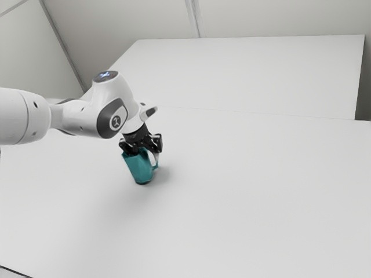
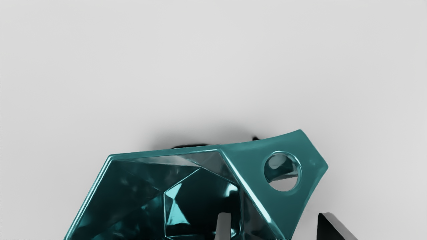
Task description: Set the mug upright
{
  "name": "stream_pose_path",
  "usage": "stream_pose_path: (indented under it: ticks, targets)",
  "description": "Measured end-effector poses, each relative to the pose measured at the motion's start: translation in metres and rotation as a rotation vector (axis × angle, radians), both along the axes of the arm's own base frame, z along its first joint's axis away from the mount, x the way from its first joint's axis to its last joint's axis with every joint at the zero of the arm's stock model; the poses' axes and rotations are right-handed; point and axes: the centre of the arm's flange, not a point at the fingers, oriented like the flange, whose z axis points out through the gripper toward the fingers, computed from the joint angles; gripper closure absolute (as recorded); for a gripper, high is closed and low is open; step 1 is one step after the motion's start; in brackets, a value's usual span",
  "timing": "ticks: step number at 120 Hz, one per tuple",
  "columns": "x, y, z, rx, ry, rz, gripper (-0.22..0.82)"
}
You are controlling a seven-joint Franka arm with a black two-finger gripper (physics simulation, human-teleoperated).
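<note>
Where the arm (image 1: pixel 84 119) reaches down to the table (image 1: pixel 249 197), the mug (image 1: pixel 139 167) is on its base, mouth up, under the gripper (image 2: pixel 277 228). It leans a little toward the exterior view's left; I can't separate true tilt from camera angle, nor tell whether the base sits fully flat.

Pincer released: one finger (image 2: pixel 223 226) dips inside the mouth, the other (image 2: pixel 328 230) stands outside beyond the handle (image 2: pixel 312 163), a strip of bare tabletop between them. No grasp on the wall.

The pose would suit a last correction as well as a job complete and the hand not yet away. Either way, I'd go slowly, keep the inner finger off the wall, and allow no sideways drift; a nudge high on the rim could tip it.

Chief obstacle: the handle, between the fingers and easily snagged. Farther off, a pale panel (image 1: pixel 243 75) and the wall (image 1: pixel 278 16), both well apart from the work.
</note>
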Motion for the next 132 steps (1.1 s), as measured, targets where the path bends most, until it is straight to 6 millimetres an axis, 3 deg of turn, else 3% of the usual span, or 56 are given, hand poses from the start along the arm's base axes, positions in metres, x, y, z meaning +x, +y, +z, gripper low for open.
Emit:
stream_pose_path:
  ticks: [22,52,73,96,132]
  targets:
    - [0.001,0.0,0.011,-0.001,-0.019,0.007,0.16]
    - [-0.002,-0.001,0.033,0.001,-0.049,0.0,0.05]
    - [-0.011,-0.004,0.078,0.007,-0.087,-0.013,0.02]
    - [-0.004,-0.01,0.122,0.018,-0.115,-0.055,0.01]
    - [0.006,-0.019,0.211,0.081,-0.142,-0.139,0.0]
